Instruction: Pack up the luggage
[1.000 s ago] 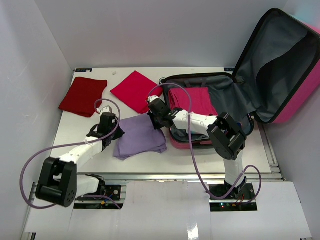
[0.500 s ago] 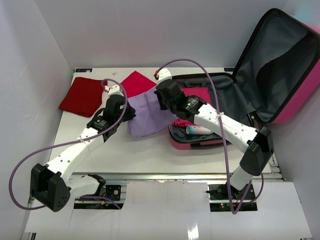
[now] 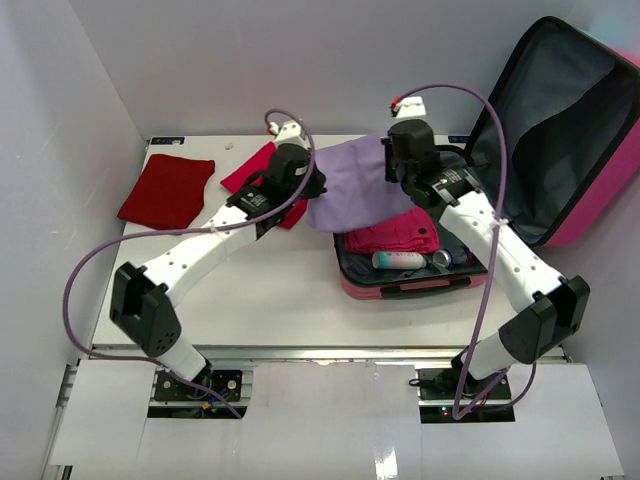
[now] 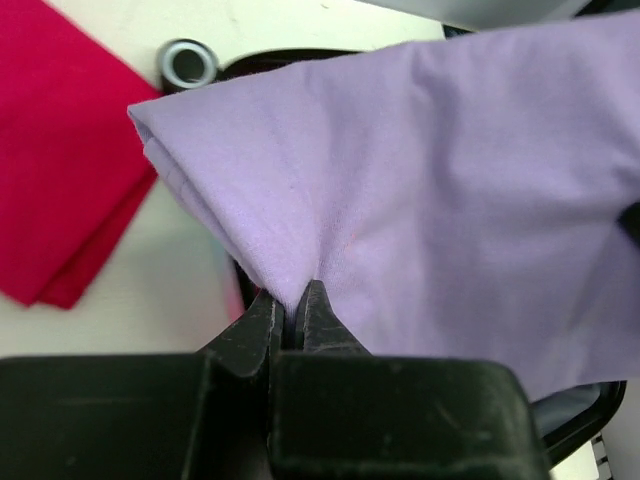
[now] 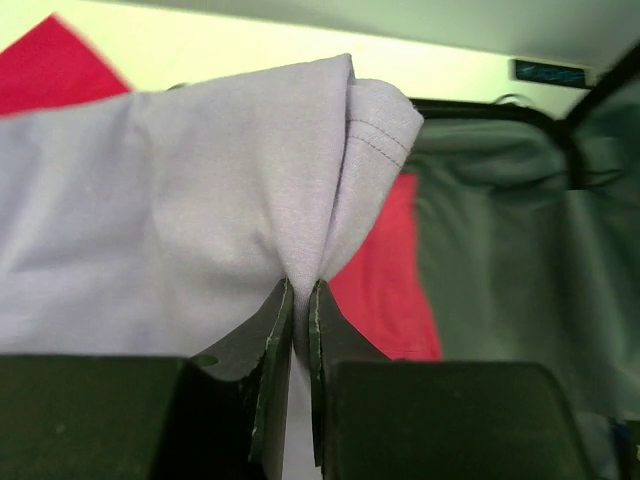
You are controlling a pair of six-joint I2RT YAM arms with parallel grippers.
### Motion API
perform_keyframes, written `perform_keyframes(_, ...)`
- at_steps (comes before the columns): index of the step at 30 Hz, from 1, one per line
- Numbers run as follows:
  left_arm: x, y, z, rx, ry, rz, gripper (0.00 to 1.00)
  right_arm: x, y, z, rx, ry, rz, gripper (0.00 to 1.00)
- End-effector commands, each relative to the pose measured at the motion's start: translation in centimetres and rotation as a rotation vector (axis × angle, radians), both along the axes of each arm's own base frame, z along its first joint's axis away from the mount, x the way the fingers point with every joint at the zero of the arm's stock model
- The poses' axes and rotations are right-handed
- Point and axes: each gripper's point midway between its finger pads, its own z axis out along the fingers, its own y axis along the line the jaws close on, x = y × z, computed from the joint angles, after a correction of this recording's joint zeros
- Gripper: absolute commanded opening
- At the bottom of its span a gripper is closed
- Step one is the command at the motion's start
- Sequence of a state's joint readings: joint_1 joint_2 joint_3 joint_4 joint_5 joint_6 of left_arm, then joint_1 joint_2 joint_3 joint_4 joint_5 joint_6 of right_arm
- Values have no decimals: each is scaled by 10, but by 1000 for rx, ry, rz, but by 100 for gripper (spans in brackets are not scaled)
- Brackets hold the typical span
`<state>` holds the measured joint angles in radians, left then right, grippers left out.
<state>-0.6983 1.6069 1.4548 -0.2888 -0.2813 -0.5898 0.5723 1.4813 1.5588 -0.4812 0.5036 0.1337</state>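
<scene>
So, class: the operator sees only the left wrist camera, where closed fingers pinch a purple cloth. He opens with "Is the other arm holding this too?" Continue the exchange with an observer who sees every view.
Observer: Yes, the right gripper is shut on the opposite edge of the purple cloth.
Operator: Where is it hanging?
Observer: Lifted over the left part of the luggage, whose lid stands open.
Operator: Anything inside?
Observer: A folded pink garment with a small bottle beside it.
</scene>
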Motion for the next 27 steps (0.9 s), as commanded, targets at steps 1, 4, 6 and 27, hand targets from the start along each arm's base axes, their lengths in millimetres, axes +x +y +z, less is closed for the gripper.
perform_keyframes(1,11,-32,21,-20,-72,-36,0,1,-32,32,10,-104,-47,8)
perform_keyframes(4,21,-53,9,-24,-65,-62,0,8,-55,26,10,-108,-89,8)
perform_keyframes(6,28,-65,1,-27,-76,-75,0,15,-67,15,25,-102,-109,8)
perform_keyframes(27,84,-94,-98,54,-155,8,0,111,-100,-138,102,92,-131,8)
